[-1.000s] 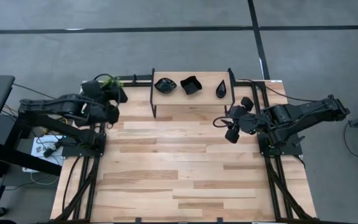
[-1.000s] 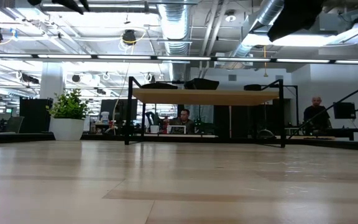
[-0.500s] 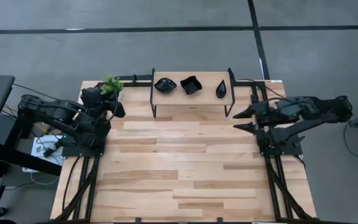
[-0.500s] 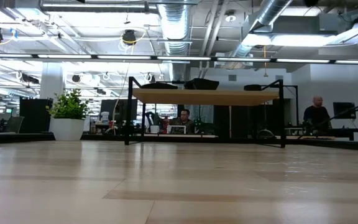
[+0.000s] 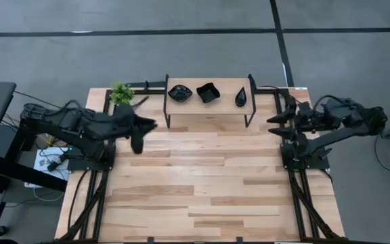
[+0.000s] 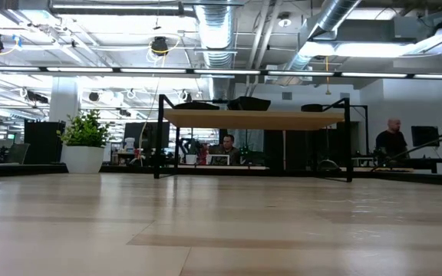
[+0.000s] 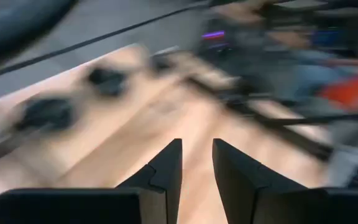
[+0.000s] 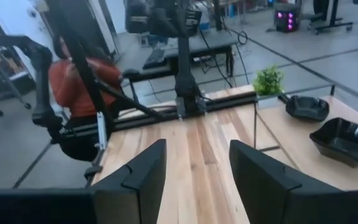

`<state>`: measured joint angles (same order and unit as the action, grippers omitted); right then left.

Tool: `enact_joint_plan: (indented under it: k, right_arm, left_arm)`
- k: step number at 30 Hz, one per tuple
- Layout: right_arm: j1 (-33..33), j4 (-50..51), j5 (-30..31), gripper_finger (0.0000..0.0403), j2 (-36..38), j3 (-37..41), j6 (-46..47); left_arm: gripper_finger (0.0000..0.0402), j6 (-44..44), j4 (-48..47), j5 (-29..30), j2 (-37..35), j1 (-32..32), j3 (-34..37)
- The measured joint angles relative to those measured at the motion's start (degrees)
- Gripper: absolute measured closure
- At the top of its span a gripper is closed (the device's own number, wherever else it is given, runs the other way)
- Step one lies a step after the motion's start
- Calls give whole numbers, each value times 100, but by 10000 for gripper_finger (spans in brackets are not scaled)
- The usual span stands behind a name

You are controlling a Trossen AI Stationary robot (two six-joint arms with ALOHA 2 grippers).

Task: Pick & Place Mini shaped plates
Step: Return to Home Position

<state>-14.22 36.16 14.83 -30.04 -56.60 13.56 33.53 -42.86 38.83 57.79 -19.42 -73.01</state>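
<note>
Three glossy black mini plates rest on a small raised wooden shelf at the table's far edge: a leaf-shaped one, a wavy square one and a teardrop one. In the low view they show as dark shapes on the shelf top. My left gripper hovers over the table left of the shelf; its fingers stand narrowly apart and hold nothing. My right gripper is open and empty, level, right of the shelf. Two plates show in the right wrist view.
A small green potted plant stands at the table's far left corner, next to the shelf. The shelf's black frame legs stand on the wood. Bare wooden table lies nearer. People sit in the room beyond.
My left gripper has swung away from the plant, toward the table's middle and near side. My right gripper has tipped up from pointing down to level and drawn back toward the table's right edge. The plates have stayed on the shelf.
</note>
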Motion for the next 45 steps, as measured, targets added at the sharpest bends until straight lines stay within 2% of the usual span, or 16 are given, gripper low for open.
enact_joint_plan:
  k: [3,6,13,16,18,24,27,30,33,39,42,45]
  right_arm:
    - [0,-24,-133,231,87,-2,-20]
    - [0,3,-497,229,128,0,-17]
    - [0,-83,-1352,232,340,0,22]
    - [-2,-161,-1523,231,487,2,142]
    - [-2,-205,-1607,230,581,2,153]
    - [-2,-60,-1769,231,760,2,149]
    - [-2,114,-1950,232,881,18,150]
    - [-2,-69,-1960,231,1072,211,149]
    - [-2,-505,-1972,229,1369,718,137]
    - [-2,-1758,-2102,232,2133,2114,150]
    - [3,-2022,-2087,231,2536,2639,196]
    - [15,-2225,-1938,229,2904,3068,312]
  left_arm:
    - [311,-1299,1128,-1401,-47,137,-4]
    - [311,-1977,1572,-2682,-198,306,-4]
    - [311,-3133,1747,-3779,-1035,562,-4]
    - [311,-3309,1940,-4221,-1450,595,61]
    - [311,-3286,2173,-4288,-1734,592,370]
    - [311,-3171,3325,-4271,-2428,597,2090]
    - [311,-3143,3817,-4272,-2990,599,2687]
    - [311,-3075,4014,-3919,-3479,609,3260]
    - [311,-2864,3998,-3507,-3844,610,3777]
    - [311,-2726,4726,-3308,-4110,757,4629]
    - [311,-2613,5007,-3392,-4123,1014,4941]
    - [311,-2397,5263,-3735,-4135,1421,5242]
